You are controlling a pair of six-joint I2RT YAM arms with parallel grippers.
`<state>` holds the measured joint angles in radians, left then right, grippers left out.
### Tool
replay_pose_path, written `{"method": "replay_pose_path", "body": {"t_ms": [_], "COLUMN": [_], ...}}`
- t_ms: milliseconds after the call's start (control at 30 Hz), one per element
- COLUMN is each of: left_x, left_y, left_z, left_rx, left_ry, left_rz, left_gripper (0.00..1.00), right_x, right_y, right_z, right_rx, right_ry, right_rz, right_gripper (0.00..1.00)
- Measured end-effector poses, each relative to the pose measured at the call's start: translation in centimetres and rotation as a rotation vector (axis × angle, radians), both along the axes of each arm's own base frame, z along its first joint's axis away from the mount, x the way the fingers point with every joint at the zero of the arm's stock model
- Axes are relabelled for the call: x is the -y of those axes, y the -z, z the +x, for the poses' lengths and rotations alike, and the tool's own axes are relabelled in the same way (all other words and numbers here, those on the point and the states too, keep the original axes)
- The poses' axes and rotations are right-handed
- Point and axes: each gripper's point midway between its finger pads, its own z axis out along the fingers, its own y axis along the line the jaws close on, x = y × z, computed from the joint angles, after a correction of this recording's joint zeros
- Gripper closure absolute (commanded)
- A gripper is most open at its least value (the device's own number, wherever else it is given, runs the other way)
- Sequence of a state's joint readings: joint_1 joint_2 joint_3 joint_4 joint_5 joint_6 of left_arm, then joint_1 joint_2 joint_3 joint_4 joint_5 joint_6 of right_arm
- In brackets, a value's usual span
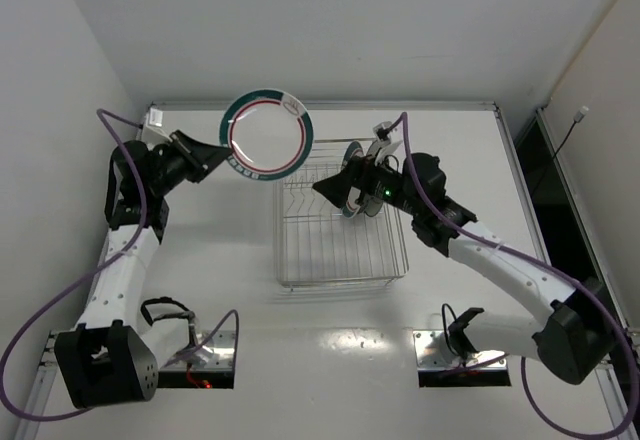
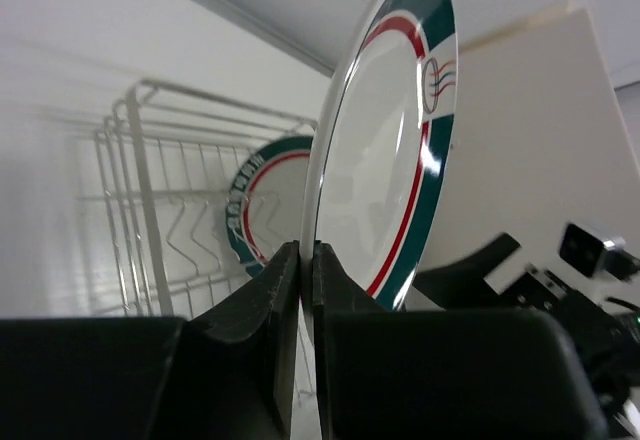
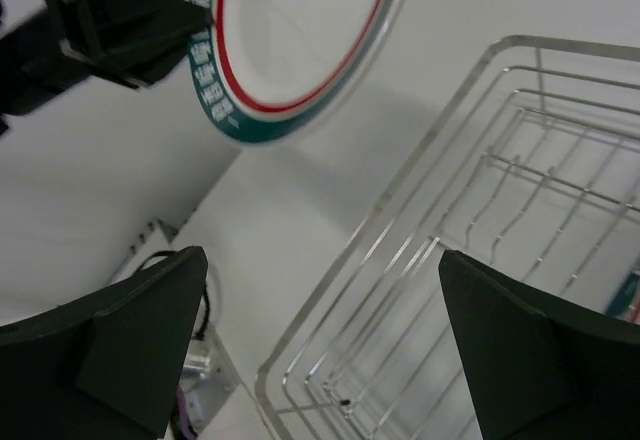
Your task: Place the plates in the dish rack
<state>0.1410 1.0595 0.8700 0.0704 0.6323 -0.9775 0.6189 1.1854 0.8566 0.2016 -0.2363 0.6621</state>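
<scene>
Top external, step in hand: the left arm carries one plate toward the dish rack. I judge this to be mid-transfer, with the plate not yet slotted.
Left arm pose: it rises from its base at the near left corner of the worktop, folds at the elbow, and points its wrist rightward at the rack's far left corner.
Left fingers: clenched on the lower rim of the held plate; the left wrist view shows them pinching its edge from both sides.
Held plate: white with a teal-and-red rim, up in the air, apart from the wire and tilted to face the camera above.
Dish rack: it sits mid-worktop between the two arms, with its near prongs bare.
Racked plates: they stand on edge at the far right of the rack. One shows a teal-and-red rim in the left wrist view; I cannot tell how many there are.
Right arm: it stretches from the near right corner up and leftward, its wrist just beside the racked plates.
Right fingers: released, spread wide with nothing between them, hanging over the rack.
Next move, as I judge it: bring the held plate across to the open right fingers above the rack and hand it over to them, letting go with the left.
</scene>
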Motion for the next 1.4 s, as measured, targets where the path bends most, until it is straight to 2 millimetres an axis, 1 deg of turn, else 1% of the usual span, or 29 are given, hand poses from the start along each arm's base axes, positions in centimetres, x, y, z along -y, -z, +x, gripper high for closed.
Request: {"method": "replay_pose_path", "body": {"t_ms": [100, 200, 267, 333, 400, 433, 467, 533, 567, 600, 633, 667, 700, 733, 767, 867, 933, 1000, 1100, 1133, 1200, 1267, 1400], "left_x": [1.8, 2.9, 3.9, 5.2, 6.7, 7.5, 8.0, 9.1, 9.5, 9.8, 10.1, 10.4, 10.8, 10.9, 10.8, 9.5, 8.3, 6.8, 4.3, 3.5, 2.4, 1.6, 0.9], "left_y": [1.6, 2.3, 1.9, 1.0, 0.2, 0.1, -0.1, 0.5, 1.1, 1.5, 1.9, 1.9, 1.9, 2.2, 2.6, 3.0, 2.7, 2.7, 3.7, 4.2, 5.0, 5.7, 6.2], "left_z": [-1.5, -2.7, -3.5, -4.3, -5.2, -5.6, -5.9, -6.4, -6.7, -6.8, -6.9, -7.1, -7.1, -7.0, -6.6, -4.4, -3.1, -2.4, -2.0, -1.9, -1.9, -2.0, -2.2], "left_rx": [-0.045, -0.068, -0.056, -0.027, 0.002, 0.01, 0.019, 0.009, -0.006, -0.019, -0.028, -0.022, -0.009, -0.024, -0.052, -0.132, -0.146, -0.155, -0.195, -0.214, -0.251, -0.278, -0.3], "left_ry": [0.08, 0.123, 0.158, 0.203, 0.258, 0.283, 0.303, 0.334, 0.344, 0.351, 0.365, 0.387, 0.393, 0.392, 0.378, 0.29, 0.23, 0.171, 0.087, 0.065, 0.035, 0.017, 0.003], "left_rz": [-0.038, -0.063, -0.081, -0.094, -0.099, -0.103, -0.104, -0.107, -0.109, -0.111, -0.107, -0.097, -0.071, -0.05, -0.027, 0.075, 0.155, 0.218, 0.282, 0.297, 0.318, 0.332, 0.34], "left_gripper": [1.0, 1.0, 1.0, 1.0, 1.0, 1.0, 1.0, 1.0, 1.0, 1.0, 0.96, 0.85, 0.6, 0.52, 0.47, 0.45, 0.42, 0.4, 0.39, 0.39, 0.39, 0.39, 0.39], "right_x": [0.1, 0.5, 0.5, 0.4, 0.4, 0.4, 0.4, 0.3, 0.3, 0.3, 0.5, 0.9, 1.3, 1.6, 2.1, 4.1, 5.8, 7.3, 9.4, 9.9, 10.5, 10.5, 9.6], "right_y": [1.1, 1.5, 1.6, 1.5, 1.5, 1.5, 1.5, 1.1, 0.9, 0.7, 0.8, 1.3, 2.1, 2.5, 3.0, 3.8, 3.0, 1.3, -0.5, -0.4, 0.1, 1.4, 4.5], "right_z": [-0.3, -0.5, -0.2, 0.1, 0.1, 0.0, 0.0, -0.2, -0.4, -0.4, 0.0, 0.6, 0.9, 0.9, 1.1, 1.4, 2.2, 3.1, 4.1, 4.3, 4.6, 5.0, 5.7], "right_rx": [-0.036, -0.062, -0.085, -0.098, -0.115, -0.121, -0.128, -0.141, -0.137, -0.135, -0.153, -0.163, -0.204, -0.225, -0.243, -0.275, -0.259, -0.23, -0.196, -0.194, -0.195, -0.206, -0.217], "right_ry": [-0.051, -0.081, -0.103, -0.123, -0.144, -0.155, -0.166, -0.19, -0.202, -0.206, -0.179, -0.149, -0.126, -0.114, -0.072, 0.107, 0.259, 0.4, 0.577, 0.624, 0.698, 0.743, 0.776], "right_rz": [0.084, 0.182, 0.227, 0.269, 0.31, 0.329, 0.344, 0.374, 0.381, 0.39, 0.397, 0.388, 0.384, 0.376, 0.353, 0.241, 0.146, 0.058, -0.07, -0.119, -0.233, -0.359, -0.597], "right_gripper": [0.0, 0.0, 0.0, 0.03, 0.12, 0.18, 0.35, 0.61, 0.86, 0.95, 1.0, 1.0, 1.0, 1.0, 1.0, 1.0, 1.0, 1.0, 1.0, 1.0, 1.0, 1.0, 1.0]}}
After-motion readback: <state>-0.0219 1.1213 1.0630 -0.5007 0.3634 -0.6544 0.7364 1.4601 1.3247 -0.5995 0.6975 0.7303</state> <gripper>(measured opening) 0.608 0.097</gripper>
